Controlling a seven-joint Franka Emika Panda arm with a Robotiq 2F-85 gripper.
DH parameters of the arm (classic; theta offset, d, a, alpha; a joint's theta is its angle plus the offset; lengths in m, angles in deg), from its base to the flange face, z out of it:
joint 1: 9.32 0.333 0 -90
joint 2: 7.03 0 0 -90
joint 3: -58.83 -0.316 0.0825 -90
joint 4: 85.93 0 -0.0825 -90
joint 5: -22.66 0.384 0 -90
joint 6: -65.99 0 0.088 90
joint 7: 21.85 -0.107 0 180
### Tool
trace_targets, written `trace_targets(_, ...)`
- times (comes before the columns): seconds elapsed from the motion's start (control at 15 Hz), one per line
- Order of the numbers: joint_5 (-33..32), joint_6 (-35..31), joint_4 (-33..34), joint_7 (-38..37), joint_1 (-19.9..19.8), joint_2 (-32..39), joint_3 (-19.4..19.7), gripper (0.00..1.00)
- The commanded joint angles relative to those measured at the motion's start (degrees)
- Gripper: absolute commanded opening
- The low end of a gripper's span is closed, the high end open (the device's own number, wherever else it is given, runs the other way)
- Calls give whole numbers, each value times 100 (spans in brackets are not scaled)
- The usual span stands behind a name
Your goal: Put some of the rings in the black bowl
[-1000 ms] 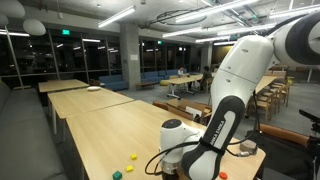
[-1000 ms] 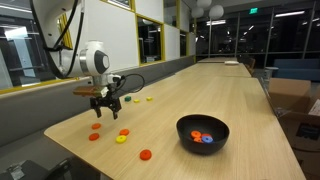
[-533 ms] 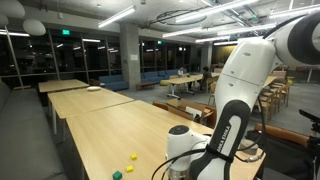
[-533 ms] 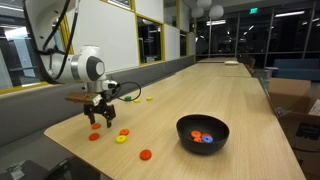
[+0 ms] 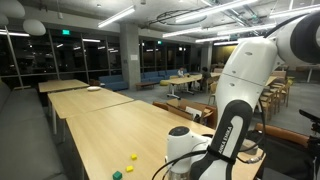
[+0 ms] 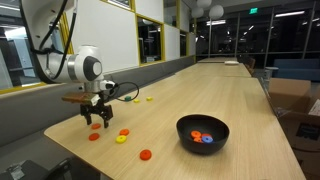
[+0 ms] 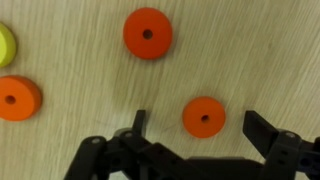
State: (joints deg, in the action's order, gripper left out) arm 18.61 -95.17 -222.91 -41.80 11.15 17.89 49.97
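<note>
In the wrist view my gripper (image 7: 196,118) stands open just above the wooden table, with an orange ring (image 7: 204,117) lying flat between its fingers (image 7: 139,122) and untouched. More rings lie further out: an orange one (image 7: 147,33), another orange one (image 7: 17,98) and a yellow one (image 7: 4,45). In an exterior view the gripper (image 6: 97,120) hangs over the loose rings (image 6: 122,137) near the table's corner. The black bowl (image 6: 203,143) sits apart to the right, with a blue and orange rings (image 6: 203,137) inside.
A single orange ring (image 6: 146,154) lies near the table's front edge (image 6: 100,168). Small yellow and green pieces (image 6: 140,98) lie further back along the table. In an exterior view the white arm (image 5: 235,100) reaches past the bottom edge, with the gripper out of view; yellow and green pieces (image 5: 131,160) show beside it.
The gripper has moved down and toward the table's corner, over the loose rings. It has stayed open. In the last half second it has hardly moved.
</note>
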Motion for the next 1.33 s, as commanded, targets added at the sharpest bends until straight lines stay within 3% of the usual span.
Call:
trace_targets(0.0, 70, 152, -35, 98, 92, -162, 47, 100)
trace_targets(0.67, -141, 69, -26, -221, 463, -130, 473, 100)
trace_targets(1.27, -165, -4, -55, -325, 635, -141, 556, 100)
